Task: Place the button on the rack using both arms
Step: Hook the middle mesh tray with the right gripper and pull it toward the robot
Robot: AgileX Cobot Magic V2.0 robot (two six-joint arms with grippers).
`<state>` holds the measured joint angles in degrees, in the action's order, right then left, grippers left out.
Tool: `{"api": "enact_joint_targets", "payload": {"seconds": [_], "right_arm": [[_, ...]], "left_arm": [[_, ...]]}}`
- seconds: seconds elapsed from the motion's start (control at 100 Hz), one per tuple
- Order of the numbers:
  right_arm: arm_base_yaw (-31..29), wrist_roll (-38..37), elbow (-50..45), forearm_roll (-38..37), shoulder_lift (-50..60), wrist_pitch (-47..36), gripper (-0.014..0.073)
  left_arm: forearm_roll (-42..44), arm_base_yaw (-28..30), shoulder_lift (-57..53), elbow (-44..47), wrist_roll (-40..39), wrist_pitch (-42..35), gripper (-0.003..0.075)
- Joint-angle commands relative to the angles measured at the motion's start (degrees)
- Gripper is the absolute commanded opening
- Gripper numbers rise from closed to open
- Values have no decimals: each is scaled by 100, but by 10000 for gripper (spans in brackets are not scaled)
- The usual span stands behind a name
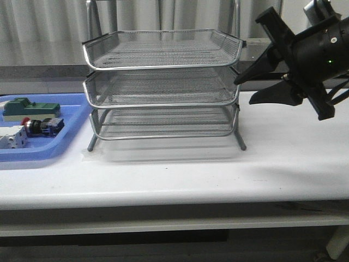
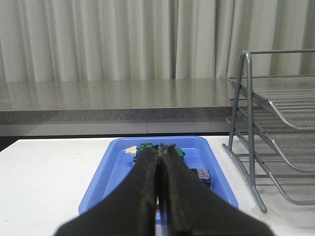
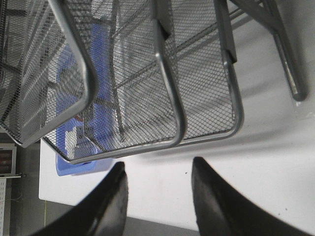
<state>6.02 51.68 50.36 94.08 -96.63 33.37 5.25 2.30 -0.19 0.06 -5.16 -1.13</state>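
The three-tier wire-mesh rack point(image 1: 162, 82) is standing in the middle of the white table point(image 1: 218, 169), its chrome-rimmed trays stacked one above another on thin legs. To its left, the flat blue plastic tray point(image 1: 73, 117) is lying on the table just beside the rack's leg, and the button point(image 1: 39, 126) is resting inside it on its side, its red mushroom head pointing left and its blue rear end pointing toward the rack. A green-and-cream block point(image 1: 30, 108) is sitting behind the button in the same tray, and a white boxy part point(image 1: 12, 137) is lying just left of the button, seemingly touching its red head, though the front view is too coarse to be sure. The right gripper point(image 1: 256, 90) is hanging in the air at the rack's right side, near the two upper tiers; its fingers point(image 3: 110, 204) are spreading well apart and gripping nothing, with the rack's rims showing just beyond them in the right wrist view. The left gripper point(image 2: 161, 147) is hovering short of the blue tray, its two black fingers point(image 2: 142, 191) pressing flat together with nothing between them, pointing toward the green block.
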Motion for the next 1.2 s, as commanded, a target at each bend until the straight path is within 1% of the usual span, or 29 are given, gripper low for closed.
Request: {"api": "enact_joint_targets", "payload": {"seconds": [0.0,0.55,0.9,0.99,1.12,1.13,1.19], "right_arm": [[49,199,296,262,26,344,332],[122,226,1125,369,-835,361,332],[122,226,1200,415,-1057,427,328],[122,226,1200,415,-1090,480,279],[122,226,1200,415,-1097,516,136],[122,226,1200,415,-1097,516,136],[122,226,1200,415,-1097,517,76]], "left_arm": [[-48,12,-205,263,-56,-465,-20],[-48,12,-205,263,-56,-465,-20],[-48,12,-205,263,-56,-465,-20],[-48,12,-205,263,-56,-465,-20],[-48,12,-205,263,-56,-465,-20],[-48,12,-205,263,-56,-465,-20],[-48,12,-205,263,-56,-465,-20]]}}
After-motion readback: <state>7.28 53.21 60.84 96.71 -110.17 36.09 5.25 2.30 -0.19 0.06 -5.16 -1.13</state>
